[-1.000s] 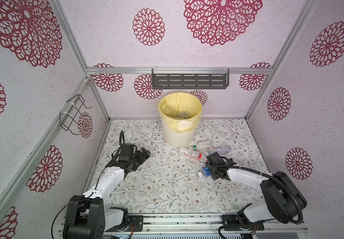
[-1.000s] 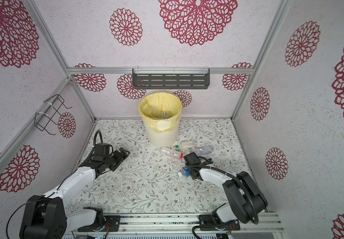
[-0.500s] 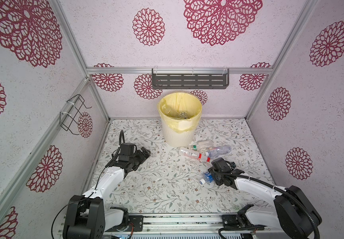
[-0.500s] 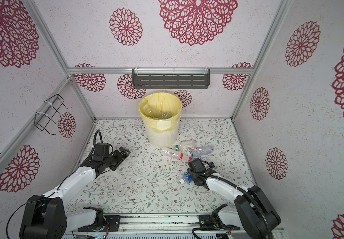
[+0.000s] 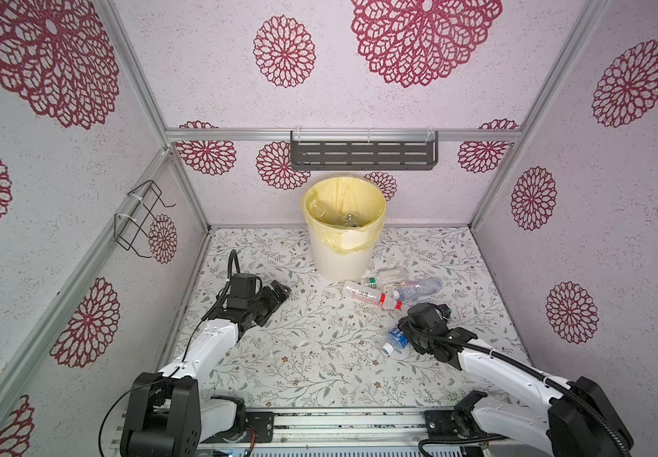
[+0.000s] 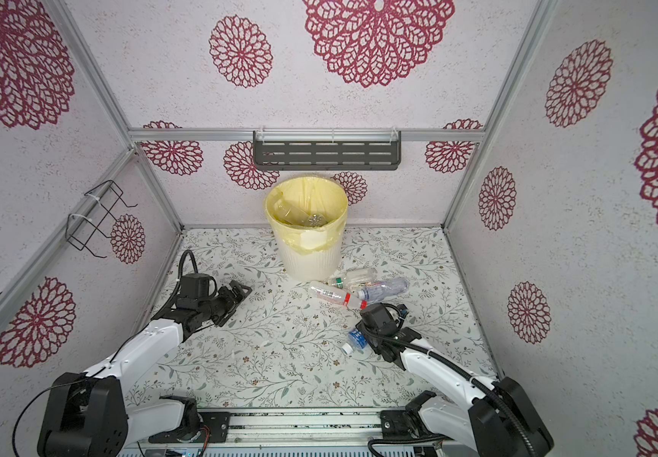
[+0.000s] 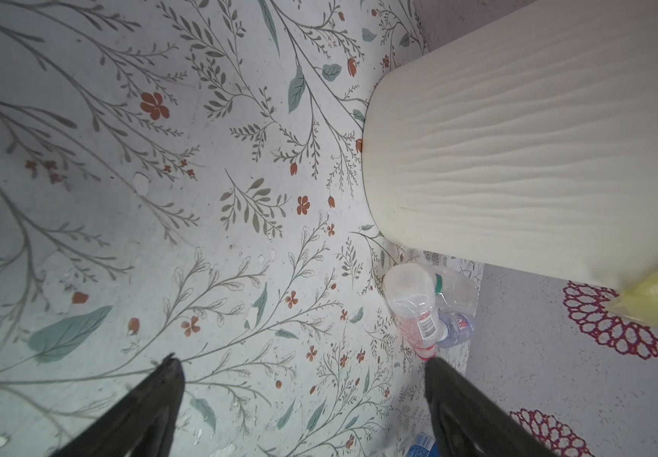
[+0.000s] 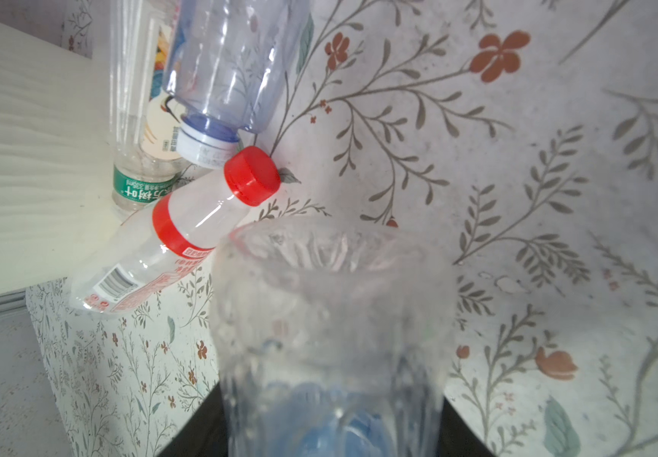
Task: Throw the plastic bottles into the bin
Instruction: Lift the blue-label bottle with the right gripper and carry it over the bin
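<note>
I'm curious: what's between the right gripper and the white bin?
Lying there on their sides: a clear red-capped plastic bottle, a blue-tinted plastic bottle and a green-labelled clear bottle; both top views show them.

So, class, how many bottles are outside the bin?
4: red-capped bottle, green-labelled bottle, bluish bottle by the bin; blue-labelled bottle in the right gripper. Some may be hidden.

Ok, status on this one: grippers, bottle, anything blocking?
Left gripper open, empty. Right gripper shut on blue-label bottle, held on its side. Three loose bottles lie between it and bin; probably cleared by lifting.
</note>
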You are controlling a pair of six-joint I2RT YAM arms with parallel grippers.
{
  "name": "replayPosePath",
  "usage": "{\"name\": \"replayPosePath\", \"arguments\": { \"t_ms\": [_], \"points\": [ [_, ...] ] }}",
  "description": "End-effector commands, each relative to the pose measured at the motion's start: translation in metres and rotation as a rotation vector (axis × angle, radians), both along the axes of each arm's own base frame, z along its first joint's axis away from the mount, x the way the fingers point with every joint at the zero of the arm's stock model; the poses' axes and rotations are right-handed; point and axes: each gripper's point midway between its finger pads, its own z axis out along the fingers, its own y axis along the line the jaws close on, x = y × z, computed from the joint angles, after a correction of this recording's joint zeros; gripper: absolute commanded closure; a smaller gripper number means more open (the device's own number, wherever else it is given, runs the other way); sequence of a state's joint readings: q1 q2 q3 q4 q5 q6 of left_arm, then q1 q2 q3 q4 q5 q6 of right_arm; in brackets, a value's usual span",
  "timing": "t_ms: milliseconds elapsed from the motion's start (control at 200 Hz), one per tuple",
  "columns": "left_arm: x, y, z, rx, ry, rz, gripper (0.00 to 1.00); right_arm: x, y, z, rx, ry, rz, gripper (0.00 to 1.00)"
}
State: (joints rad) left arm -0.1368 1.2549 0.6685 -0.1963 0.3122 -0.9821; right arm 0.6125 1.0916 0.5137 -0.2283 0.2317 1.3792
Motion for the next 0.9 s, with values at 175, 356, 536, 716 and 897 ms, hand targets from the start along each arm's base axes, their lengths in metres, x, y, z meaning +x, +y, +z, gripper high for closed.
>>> {"name": "replayPosePath", "arguments": {
  "t_ms": [175,356,536,716,897],
  "points": [
    [0.007,-0.01,0.012,-0.016,-0.023,-0.053,0.03,0.008,-0.004,0.035,-0.002,-0.107,-0.013,0.5],
    [0.012,-0.008,0.023,0.0,-0.044,-0.05,0.03,0.012,-0.003,0.06,0.036,-0.187,-0.017,0.52],
    [0.014,-0.008,0.023,-0.006,-0.036,-0.039,0.03,0.018,-0.005,0.098,0.039,-0.278,-0.015,0.52],
    [0.017,-0.014,0.028,-0.055,-0.04,-0.042,0.03,0.026,-0.005,0.138,0.031,-0.378,-0.001,0.53],
    [0.018,-0.012,0.031,-0.043,-0.05,-0.031,0.03,0.039,0.001,0.175,0.018,-0.485,0.031,0.53]
  ]
}}
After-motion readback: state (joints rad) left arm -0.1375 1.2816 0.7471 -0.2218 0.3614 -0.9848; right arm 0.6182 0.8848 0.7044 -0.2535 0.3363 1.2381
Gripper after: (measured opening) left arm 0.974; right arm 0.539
